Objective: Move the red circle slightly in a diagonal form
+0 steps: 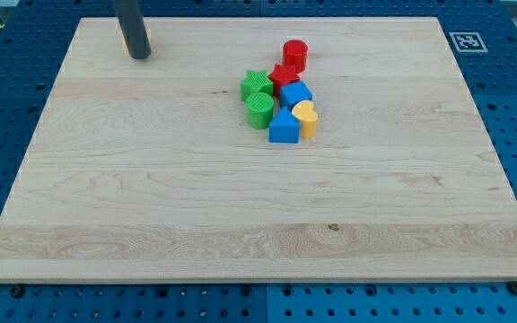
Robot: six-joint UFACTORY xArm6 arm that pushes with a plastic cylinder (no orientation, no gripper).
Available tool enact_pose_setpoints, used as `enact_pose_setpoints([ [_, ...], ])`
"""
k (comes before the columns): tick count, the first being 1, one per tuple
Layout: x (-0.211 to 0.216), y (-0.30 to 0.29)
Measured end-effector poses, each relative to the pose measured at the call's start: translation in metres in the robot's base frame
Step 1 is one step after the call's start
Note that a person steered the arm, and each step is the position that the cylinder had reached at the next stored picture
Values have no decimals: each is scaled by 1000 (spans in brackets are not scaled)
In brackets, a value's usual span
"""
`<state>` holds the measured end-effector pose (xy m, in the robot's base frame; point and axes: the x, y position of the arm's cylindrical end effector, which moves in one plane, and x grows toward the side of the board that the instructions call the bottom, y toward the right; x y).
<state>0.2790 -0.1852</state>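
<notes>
In front of the red circle [295,54], a red star [283,75] is touching it; my tip [139,56], gripping nothing, is sitting well left, near something orange [147,38].

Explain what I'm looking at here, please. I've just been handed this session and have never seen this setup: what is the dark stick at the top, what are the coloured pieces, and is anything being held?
There is only one camera view, looking down at a slant on a wooden board that lies on a blue pegboard table.

The dark stick is the arm's rod. It has no gripper, so nothing is held; it only pushes blocks by sliding. My tip rests near the board's top left, far from the cluster of blocks. Something orange shows just behind it; I cannot tell what.

The blocks in plain view sit in one tight cluster right of centre: the red circle at the top, a red star below it, a green star, a green cylinder, a blue block, a blue triangle-like block and a yellow heart.

The black-and-white square at the top right is a printed marker.
</notes>
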Motion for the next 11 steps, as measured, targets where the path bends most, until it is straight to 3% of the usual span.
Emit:
enact_pose_setpoints([
  [2,15,7],
  [6,10,102],
  [7,5,102],
  [9,-43,194],
  [11,6,221],
])
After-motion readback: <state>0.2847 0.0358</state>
